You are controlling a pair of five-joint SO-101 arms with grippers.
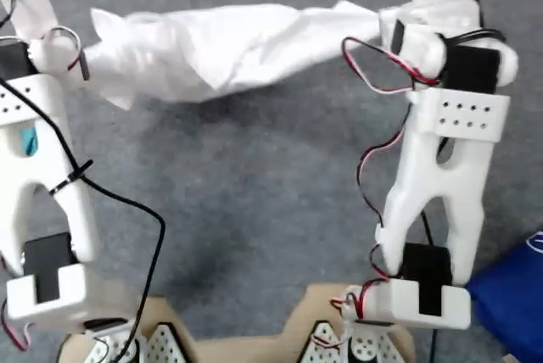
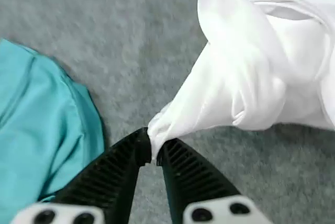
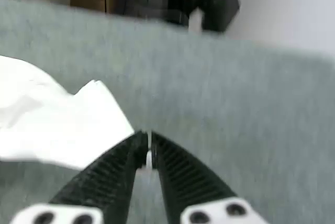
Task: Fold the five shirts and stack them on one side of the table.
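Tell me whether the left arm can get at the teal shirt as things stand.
Probably not yet. The teal shirt lies close beside the left gripper with nothing between them, but that gripper is shut on a corner of the white shirt, so it would have to let go first.

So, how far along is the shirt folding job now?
Done: nothing I can confirm. In hand: the crumpled white fabric shirt hangs stretched between the left gripper and the right gripper, both shut on it, above the grey cloth-covered table. Left: folding and stacking it; a teal shirt and a blue cloth lie aside, folded or not I cannot tell.
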